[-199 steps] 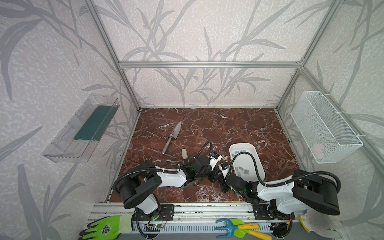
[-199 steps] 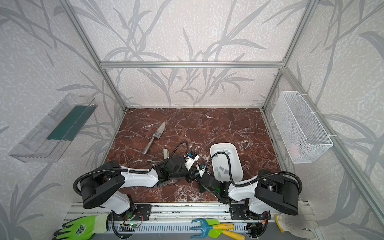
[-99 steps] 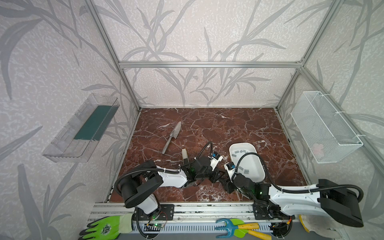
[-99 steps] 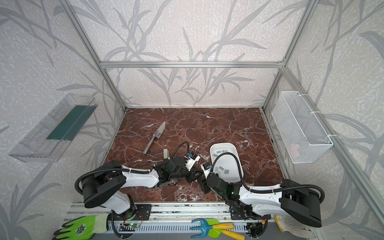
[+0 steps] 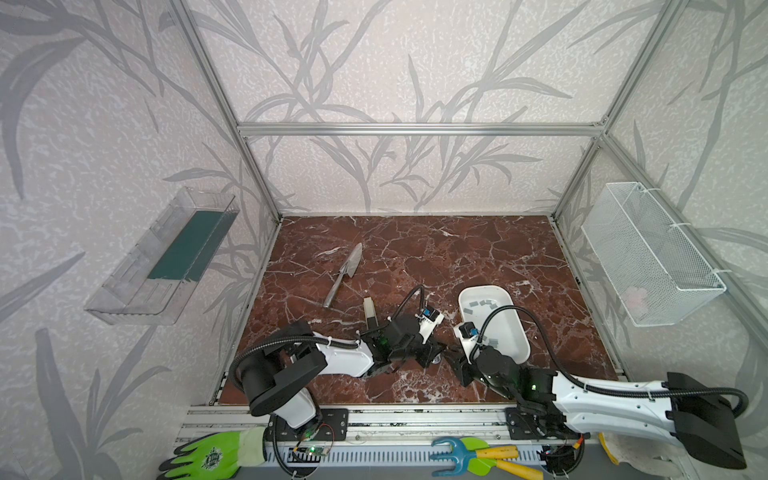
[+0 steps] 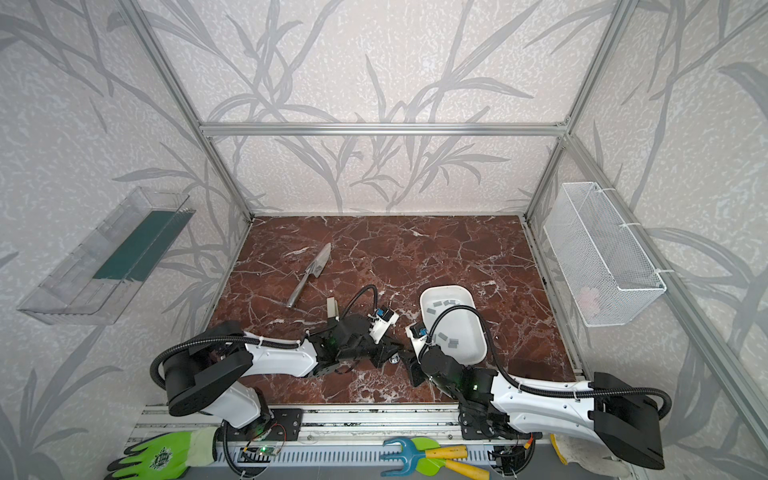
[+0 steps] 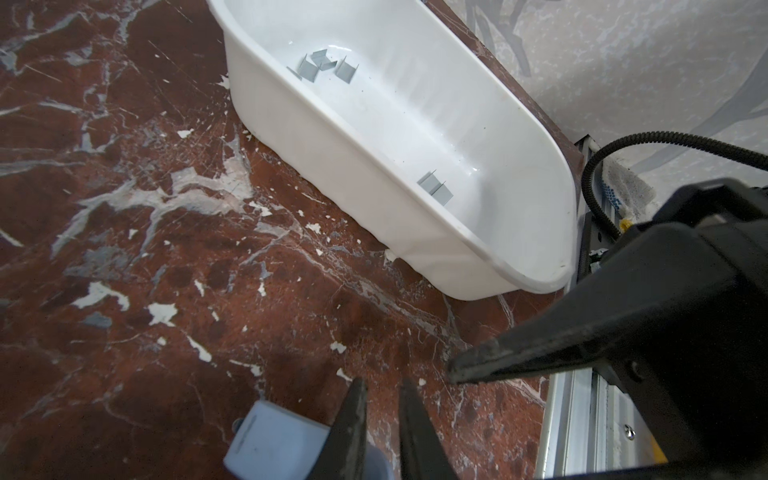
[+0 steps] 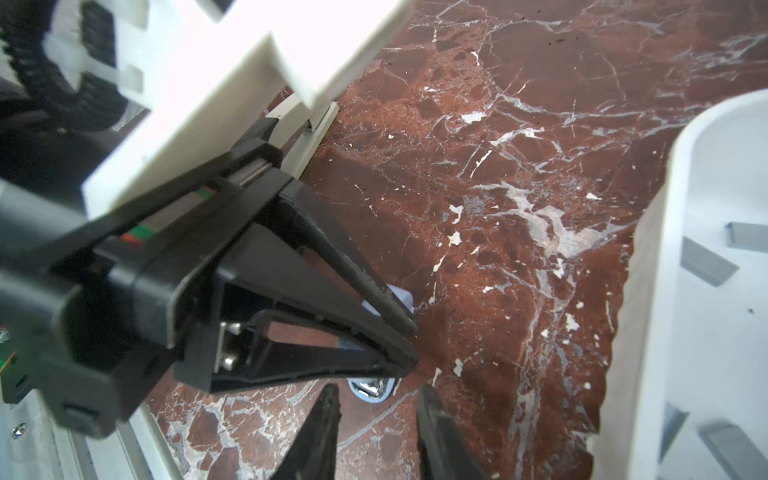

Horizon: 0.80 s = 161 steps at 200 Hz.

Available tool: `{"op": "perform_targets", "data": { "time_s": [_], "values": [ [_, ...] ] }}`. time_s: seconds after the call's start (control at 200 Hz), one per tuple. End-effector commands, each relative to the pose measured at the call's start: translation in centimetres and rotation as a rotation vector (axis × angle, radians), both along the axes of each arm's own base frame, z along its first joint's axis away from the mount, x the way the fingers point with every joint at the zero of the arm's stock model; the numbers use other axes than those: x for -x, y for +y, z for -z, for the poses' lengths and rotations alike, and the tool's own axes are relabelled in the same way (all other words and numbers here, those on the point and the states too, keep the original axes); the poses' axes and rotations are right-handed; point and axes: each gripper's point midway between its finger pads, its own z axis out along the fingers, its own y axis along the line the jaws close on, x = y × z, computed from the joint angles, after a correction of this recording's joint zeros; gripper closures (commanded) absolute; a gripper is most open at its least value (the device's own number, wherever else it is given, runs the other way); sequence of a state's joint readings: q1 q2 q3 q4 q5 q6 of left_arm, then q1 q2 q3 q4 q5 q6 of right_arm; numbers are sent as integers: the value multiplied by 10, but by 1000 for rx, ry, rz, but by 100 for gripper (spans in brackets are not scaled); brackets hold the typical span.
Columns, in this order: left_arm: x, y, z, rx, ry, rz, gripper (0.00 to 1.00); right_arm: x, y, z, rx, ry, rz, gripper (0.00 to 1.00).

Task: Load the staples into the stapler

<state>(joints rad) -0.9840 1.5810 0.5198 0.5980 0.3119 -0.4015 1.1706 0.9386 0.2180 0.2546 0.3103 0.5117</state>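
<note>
Desk (image 5: 415,249): tray (image 5: 509,332) w/ staples (image 5: 482,305); trowel (image 5: 351,266) well apart. Left claw (image 8: 411,345) empty over blue stapler (image 7: 270,440), prob.; right claw (image 8: 378,395) apart, facing it.

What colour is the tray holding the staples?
Plain white tray, no pattern; it shows best in the left wrist view.

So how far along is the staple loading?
Done: nothing yet; left gripper empty over the small light-blue stapler. In hand: right gripper open and empty, pointing at it. Left: the flat grey staple strips lie in the white oval plastic tray; neither gripper carries one.
</note>
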Motion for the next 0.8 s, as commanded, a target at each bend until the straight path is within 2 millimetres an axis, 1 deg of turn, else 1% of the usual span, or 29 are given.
{"op": "perform_targets", "data": {
  "time_s": [0.0,0.06,0.115,0.295,0.405,0.665,0.715,0.8],
  "values": [
    [7,-6,0,27,-22,47,84,-4,4,-5,6,-5,10,69],
    [10,-7,-2,49,-37,59,83,-4,5,-4,8,-2,11,70],
    [9,-5,0,50,-53,49,82,-4,5,-3,8,0,14,71],
    [8,-7,15,25,-47,53,83,-5,5,-2,8,3,22,72],
    [7,-8,21,27,-49,52,84,-6,2,-3,7,-1,29,72],
    [8,-5,18,11,-60,55,84,-7,-4,-6,-9,-11,60,73],
    [9,-7,17,20,-59,63,84,-9,-5,-9,-24,-18,68,73],
    [12,-12,19,18,-53,94,84,-11,-3,-19,-52,-34,74,69]
  ]
}}
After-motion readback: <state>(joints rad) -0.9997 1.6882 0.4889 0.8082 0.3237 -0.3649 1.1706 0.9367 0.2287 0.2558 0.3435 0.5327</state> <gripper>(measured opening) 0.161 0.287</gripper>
